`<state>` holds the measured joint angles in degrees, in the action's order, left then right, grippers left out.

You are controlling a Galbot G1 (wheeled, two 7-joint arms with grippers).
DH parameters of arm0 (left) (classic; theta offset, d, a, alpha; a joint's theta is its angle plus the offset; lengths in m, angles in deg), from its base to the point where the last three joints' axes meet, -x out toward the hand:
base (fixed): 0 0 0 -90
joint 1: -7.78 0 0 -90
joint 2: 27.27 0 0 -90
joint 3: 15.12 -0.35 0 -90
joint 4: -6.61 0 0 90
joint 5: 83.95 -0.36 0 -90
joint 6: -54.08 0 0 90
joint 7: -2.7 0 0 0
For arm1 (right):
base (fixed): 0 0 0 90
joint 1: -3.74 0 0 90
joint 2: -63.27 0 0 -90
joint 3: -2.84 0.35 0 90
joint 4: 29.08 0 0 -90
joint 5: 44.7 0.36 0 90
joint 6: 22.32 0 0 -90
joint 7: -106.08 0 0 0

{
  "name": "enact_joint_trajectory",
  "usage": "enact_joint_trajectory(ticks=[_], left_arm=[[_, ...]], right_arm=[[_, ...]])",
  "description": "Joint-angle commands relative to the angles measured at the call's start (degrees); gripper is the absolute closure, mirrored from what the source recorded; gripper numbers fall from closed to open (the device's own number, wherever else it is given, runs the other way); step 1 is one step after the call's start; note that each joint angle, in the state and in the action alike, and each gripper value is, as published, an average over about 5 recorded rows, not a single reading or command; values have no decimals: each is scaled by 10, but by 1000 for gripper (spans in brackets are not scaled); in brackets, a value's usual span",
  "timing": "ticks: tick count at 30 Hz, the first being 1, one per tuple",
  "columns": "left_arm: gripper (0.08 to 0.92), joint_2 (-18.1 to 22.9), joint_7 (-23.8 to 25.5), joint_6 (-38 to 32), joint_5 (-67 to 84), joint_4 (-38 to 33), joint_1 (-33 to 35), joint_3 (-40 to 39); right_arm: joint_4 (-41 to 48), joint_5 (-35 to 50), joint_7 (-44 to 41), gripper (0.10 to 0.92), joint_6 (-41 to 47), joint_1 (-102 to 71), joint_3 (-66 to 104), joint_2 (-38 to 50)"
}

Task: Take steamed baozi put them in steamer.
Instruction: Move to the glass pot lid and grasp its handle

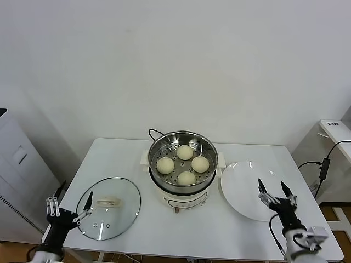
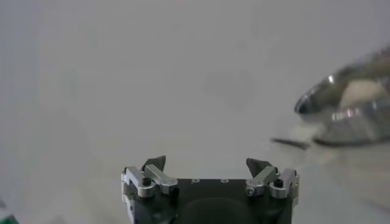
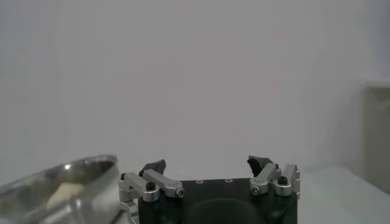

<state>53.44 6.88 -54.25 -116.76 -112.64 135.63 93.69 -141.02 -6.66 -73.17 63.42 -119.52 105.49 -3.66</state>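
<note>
I am looking down at the white surface [image 1: 230, 230] from the head camera. The steamer [image 1: 182, 167] is sitting near its middle, a shiny steel basket on a cream pot body, and all four buns [image 1: 185, 152] are lying inside the basket on the holed bottom, spaced apart in a rough diamond. The glass lid [image 1: 108, 207] is lying flat on the surface to the robot's left of the steamer, handle up. The white plate [image 1: 245, 189] is resting just beside the steamer on the robot's right, with nothing on it.

My left hand [image 1: 71, 201] is raised high over the near left corner, just beside the lid's edge, with its fingers spread wide and gripping nothing. My right hand [image 1: 275, 190] is hovering at the near edge of the plate, its fingers likewise spread apart and holding nothing. In the left wrist camera the left hand's fingertips [image 2: 155, 163] are standing well apart, and the steamer's rim is showing off to one side, blurred. The right wrist camera is showing the same wide gap.
</note>
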Motion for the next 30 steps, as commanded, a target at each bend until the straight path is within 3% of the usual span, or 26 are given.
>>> enact_joint_trajectory(ticks=[1, 6, 14, 30], left_arm=[[177, -16, -135, -152, -380, 131, 8, 5], [177, 2, -180, -143, -497, 168, -34, -25], [177, 4, -197, -103, -562, 230, -122, -49], [177, -9, -189, -39, -575, 323, -226, -61]], right_arm=[[-47, -38, 0, 203, -6, -99, 50, -57], [-47, -48, -7, 203, -10, -112, 51, -67], [-51, -58, -12, 203, -15, -121, 59, -72], [-59, -74, -13, 203, -19, -125, 76, -79]])
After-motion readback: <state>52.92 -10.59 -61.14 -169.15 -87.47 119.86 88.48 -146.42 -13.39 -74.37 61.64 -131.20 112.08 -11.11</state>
